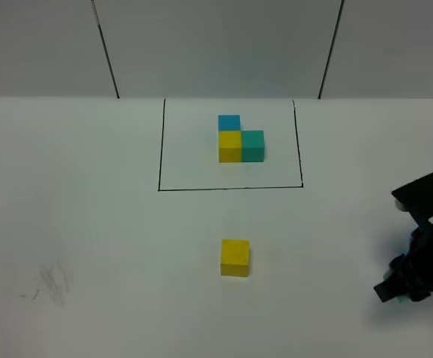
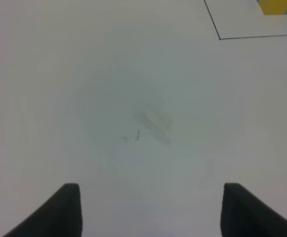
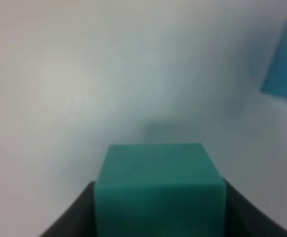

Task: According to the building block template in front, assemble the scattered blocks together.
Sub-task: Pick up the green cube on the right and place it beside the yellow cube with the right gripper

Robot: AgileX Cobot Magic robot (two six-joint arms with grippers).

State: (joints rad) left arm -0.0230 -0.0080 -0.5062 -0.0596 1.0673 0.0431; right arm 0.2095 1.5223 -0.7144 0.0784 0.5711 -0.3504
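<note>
The building block template point(image 1: 240, 139) is a sky-blue, a yellow and a teal-green cube in an L, inside a black drawn rectangle point(image 1: 231, 188) at the far middle of the table. A loose yellow cube point(image 1: 235, 257) stands alone in front of it. My right gripper point(image 1: 399, 292) is at the right edge, shut on the loose teal-green cube point(image 3: 158, 173), which fills the gap between its fingers point(image 3: 76, 217). The loose sky-blue cube point(image 3: 284, 61) shows blurred only in the right wrist view. My left gripper point(image 2: 150, 212) is open and empty over bare table.
The white table point(image 1: 89, 224) has a faint grey smudge point(image 1: 52, 282) at the front left, also in the left wrist view point(image 2: 153, 121). A corner of the black rectangle point(image 2: 219, 37) and the template's yellow cube point(image 2: 276, 6) show there. A grey wall stands behind.
</note>
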